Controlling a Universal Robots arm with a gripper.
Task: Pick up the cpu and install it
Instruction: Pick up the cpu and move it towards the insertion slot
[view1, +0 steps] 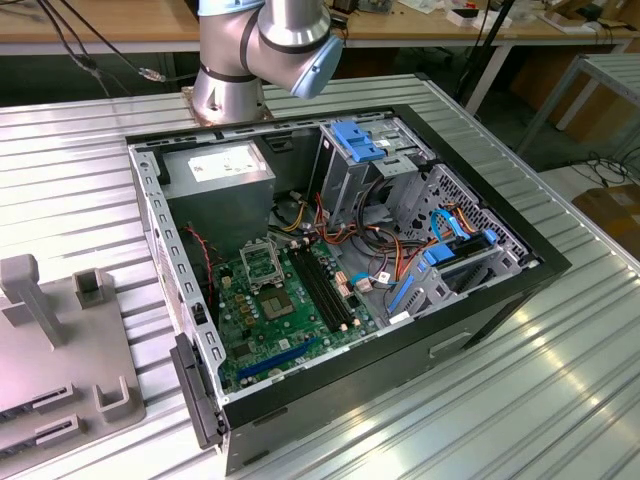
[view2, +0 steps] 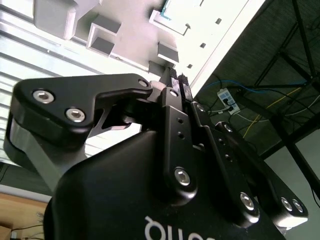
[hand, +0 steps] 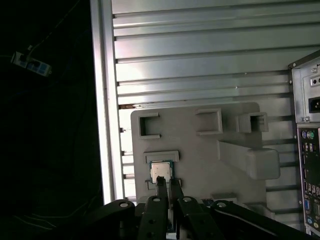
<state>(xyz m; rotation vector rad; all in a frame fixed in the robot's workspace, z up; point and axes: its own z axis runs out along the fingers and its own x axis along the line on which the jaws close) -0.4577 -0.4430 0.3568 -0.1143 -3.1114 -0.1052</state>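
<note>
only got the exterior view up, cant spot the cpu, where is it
observer: In the first wrist view the cpu lies flat in a recess of the grey fixture plate, outside the computer case.
operator: ok and the gripper, has it got it
observer: No. The gripper is over the plate right beside the cpu, jaws shut with nothing between them. I cannot tell whether it touches the chip.
</note>
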